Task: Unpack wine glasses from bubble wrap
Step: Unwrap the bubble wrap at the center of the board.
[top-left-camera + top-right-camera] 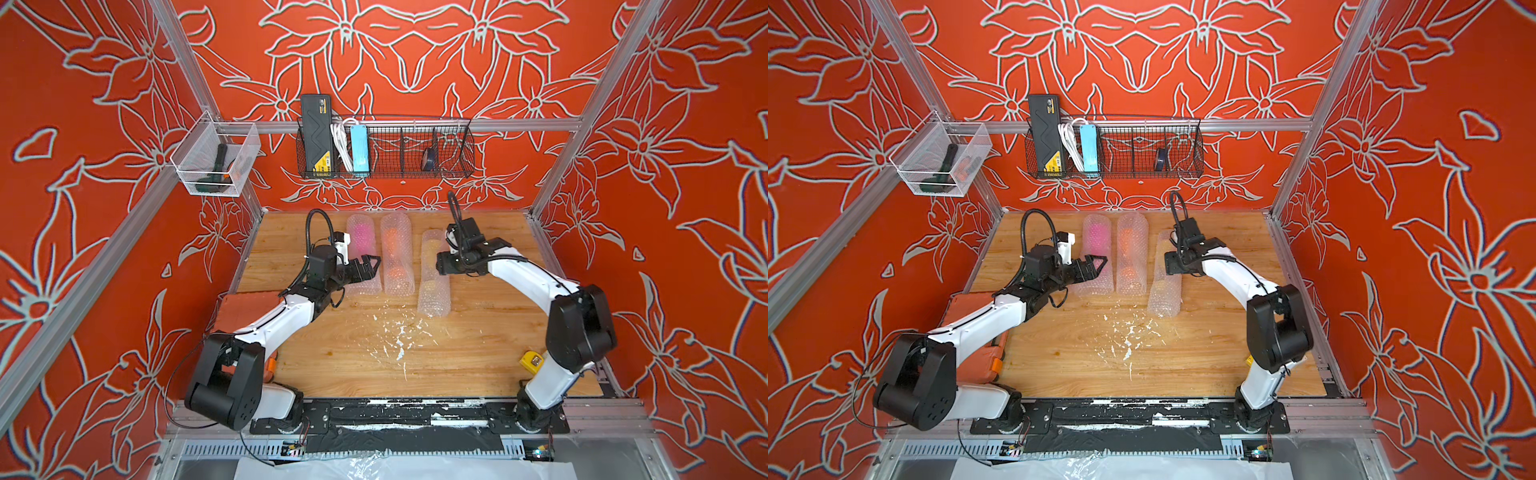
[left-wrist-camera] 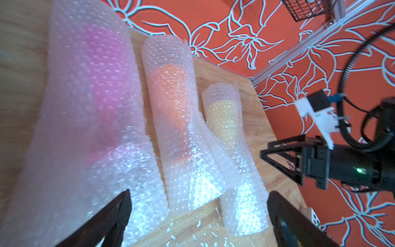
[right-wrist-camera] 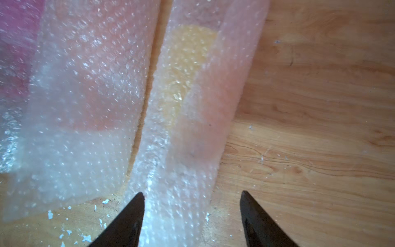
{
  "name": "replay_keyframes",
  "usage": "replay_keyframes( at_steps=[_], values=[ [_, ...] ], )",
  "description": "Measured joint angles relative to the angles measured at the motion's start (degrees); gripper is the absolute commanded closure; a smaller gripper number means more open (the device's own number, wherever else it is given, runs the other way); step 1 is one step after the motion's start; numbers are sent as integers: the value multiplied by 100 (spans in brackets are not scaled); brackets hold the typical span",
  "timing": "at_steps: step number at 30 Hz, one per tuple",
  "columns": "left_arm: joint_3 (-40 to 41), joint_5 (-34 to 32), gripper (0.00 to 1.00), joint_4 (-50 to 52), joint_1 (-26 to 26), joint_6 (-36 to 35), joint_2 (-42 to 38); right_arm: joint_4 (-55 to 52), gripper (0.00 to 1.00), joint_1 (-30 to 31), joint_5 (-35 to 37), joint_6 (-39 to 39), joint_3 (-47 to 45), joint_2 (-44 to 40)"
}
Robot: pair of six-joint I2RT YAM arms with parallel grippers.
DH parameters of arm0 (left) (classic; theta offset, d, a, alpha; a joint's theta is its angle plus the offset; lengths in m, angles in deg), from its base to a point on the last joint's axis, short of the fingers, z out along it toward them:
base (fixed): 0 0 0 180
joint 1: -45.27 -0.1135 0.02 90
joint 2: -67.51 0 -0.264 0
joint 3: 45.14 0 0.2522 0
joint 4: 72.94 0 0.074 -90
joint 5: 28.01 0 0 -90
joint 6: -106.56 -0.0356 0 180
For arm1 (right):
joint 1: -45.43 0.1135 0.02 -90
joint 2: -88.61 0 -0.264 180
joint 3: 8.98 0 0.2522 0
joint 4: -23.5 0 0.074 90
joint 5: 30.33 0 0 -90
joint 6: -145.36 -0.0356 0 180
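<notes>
Setting: Red walls [image 1: 83, 166] printed with pale outlined flowers enclose a wooden tabletop [image 1: 478, 353], which is flecked with white scraps [image 1: 399, 340] near its middle.

Bubble wrap: Three whitish rolls lie side by side on the far half of the tabletop, running front to back. The pink tube [image 1: 362, 249] and the orange tube [image 1: 397, 257] lie just beside each other. The yellow tube [image 1: 434, 282] sits a little nearer the front.

Goblets: All three are wrapped. The magenta goblet [image 2: 100, 70], orange goblet [image 2: 168, 85] and yellow goblet [image 2: 222, 115] show only as blurred colour through the plastic, each lying inside its own tube.

Left arm: The left gripper [image 1: 371, 266] hangs above the near half of the pink tube, close to the orange tube. Its fingers [image 2: 119, 213] are spread wide and hold nothing.

Right arm: The right gripper [image 3: 191, 192] points down over the yellow tube with its fingers [image 3: 132, 213] apart on either side of the wrap. One tip sits at the tube's edge and the other stands clear over bare wood, so no grip is visible.

Back wall: A black wire basket [image 1: 386, 153] on the rail holds a black box [image 1: 316, 133] and a blue power strip [image 1: 359, 149]. A white mesh bin [image 1: 216, 158] hangs at the left corner.
</notes>
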Motion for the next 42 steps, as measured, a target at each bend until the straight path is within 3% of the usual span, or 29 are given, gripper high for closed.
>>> replay_keyframes(
  at_steps=[9,17,31,38,42],
  values=[
    [-68,103,2,11,199,61,210,-997,39,514,946,396,1174,765],
    [-68,122,2,15,199,57,280,-1351,41,623,1217,496,1351,1150],
    [-68,181,2,20,199,63,278,-1530,75,660,1711,621,1602,1307],
    [-199,286,6,72,398,144,297,-1338,99,474,1663,588,1241,1152],
    [-605,291,11,146,754,166,501,-1088,100,289,1440,533,911,909]
  ],
)
